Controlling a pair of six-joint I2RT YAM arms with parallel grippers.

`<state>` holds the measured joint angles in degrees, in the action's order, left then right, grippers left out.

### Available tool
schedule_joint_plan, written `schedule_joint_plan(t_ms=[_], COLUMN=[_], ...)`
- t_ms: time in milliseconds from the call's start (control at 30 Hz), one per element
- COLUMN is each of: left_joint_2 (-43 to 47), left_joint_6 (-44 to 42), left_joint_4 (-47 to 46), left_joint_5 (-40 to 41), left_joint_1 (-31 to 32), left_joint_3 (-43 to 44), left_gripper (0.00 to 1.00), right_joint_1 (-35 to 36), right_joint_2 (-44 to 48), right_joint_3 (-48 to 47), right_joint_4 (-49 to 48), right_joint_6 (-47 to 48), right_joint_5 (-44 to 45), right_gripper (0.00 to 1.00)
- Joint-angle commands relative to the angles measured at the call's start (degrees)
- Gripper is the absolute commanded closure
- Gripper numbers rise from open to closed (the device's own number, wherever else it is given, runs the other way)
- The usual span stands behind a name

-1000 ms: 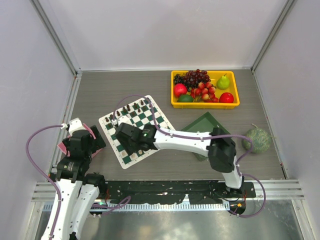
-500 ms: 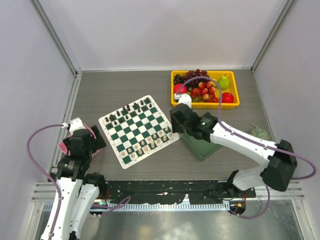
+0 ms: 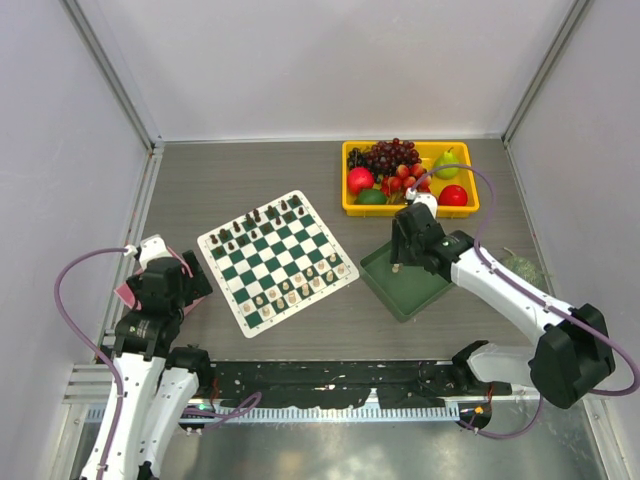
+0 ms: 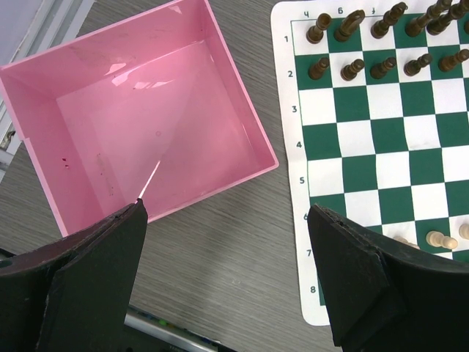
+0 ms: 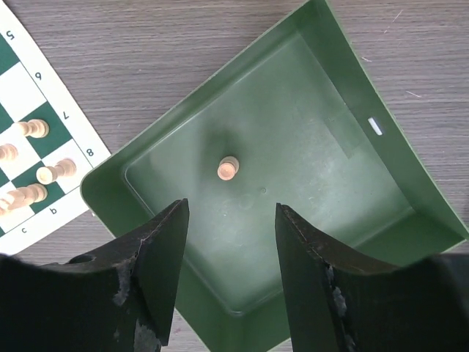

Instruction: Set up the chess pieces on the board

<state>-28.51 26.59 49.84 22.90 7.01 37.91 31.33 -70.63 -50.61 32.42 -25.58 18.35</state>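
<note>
Right fingers (image 5: 154,279), half-spread and empty, have swung from the green-and-white checkered mat board (image 3: 277,260) to hover over a small cream pawn (image 5: 229,168) standing in the dark green plastic tray (image 5: 344,125), likely the next fetch. Left fingers (image 4: 88,279) gape wide and empty.

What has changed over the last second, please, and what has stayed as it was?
The right arm swung rightward from over the board to the green tray; its open fingers now hover above a lone cream piece, holding nothing. The left fingers, pink box and placed pieces stayed put.
</note>
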Motion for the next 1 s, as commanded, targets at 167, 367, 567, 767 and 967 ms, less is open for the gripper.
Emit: schedule_joint_plan(t_ms=[167,367,567,767,967], left_joint_2=[-1.0,-1.2,-1.2,-1.3,-1.3], left_joint_6=[0.0,0.0,0.0,-0.1,0.0], left_joint_4=[-1.8,-1.8,-1.8,-1.9,-1.9], left_joint_5=[-0.1,-0.3,-0.3,-0.6,-0.4], left_joint_1=[-0.3,-0.3,-0.3,-0.3,-0.3], left_joint_3=[0.6,0.6,0.6,0.6,0.5], left_gripper=[0.01,0.01,0.01,0.01,0.01], right_joint_1=[-3.6,-4.3,-4.5,-4.7,-5.0], right_joint_2=[-1.3,-4.2,-6.0,-8.9,-12.0], right_joint_3=[0.9,1.0,0.8,0.2,-0.9], right_joint_4=[-2.3,-3.4,-4.4,-4.6,-6.1], right_joint_6=[2.0,2.4,2.6,3.1,4.0], right_joint_5=[-2.5,-4.7,-6.0,-5.9,-7.4], right_gripper=[0.43,0.43,0.43,0.45,0.53])
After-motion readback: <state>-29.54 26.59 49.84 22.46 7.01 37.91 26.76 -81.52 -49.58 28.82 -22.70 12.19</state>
